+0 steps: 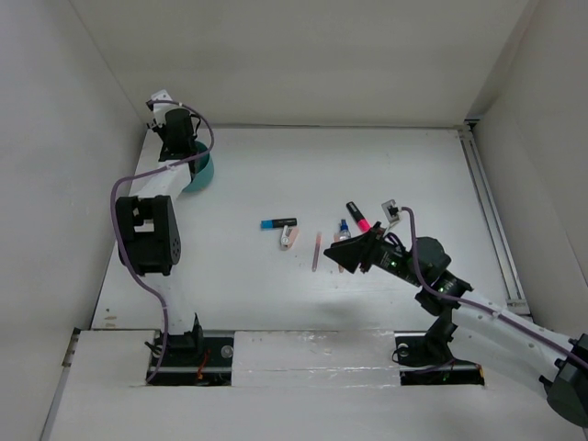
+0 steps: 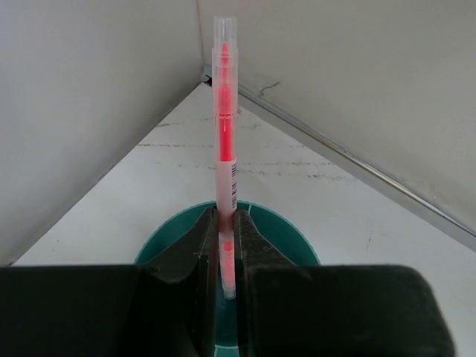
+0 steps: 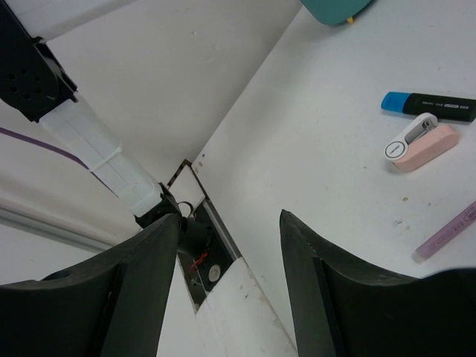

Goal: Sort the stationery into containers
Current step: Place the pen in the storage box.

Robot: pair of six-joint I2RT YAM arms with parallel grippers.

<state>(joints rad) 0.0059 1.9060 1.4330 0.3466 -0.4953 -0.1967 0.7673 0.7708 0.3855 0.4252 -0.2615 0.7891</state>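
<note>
**A:** From above, which arm is nearer the container?
**B:** The left fingers (image 1: 173, 127), at the far-left corner over the teal tub (image 1: 206, 176). The right fingers (image 1: 356, 250) sit mid-tabletop (image 1: 239, 294), just beside a loose pink pen (image 1: 316, 250).
**A:** Left wrist view?
**B:** Clenched on a salmon-pink pen (image 2: 224, 134). Its long axis runs straight out past the tips, with the tub's rim right below them.
**A:** Right wrist view?
**B:** Spread and holding nothing. The blue-ended marker (image 3: 431, 106) and small pink stapler lie off to the right.
</note>
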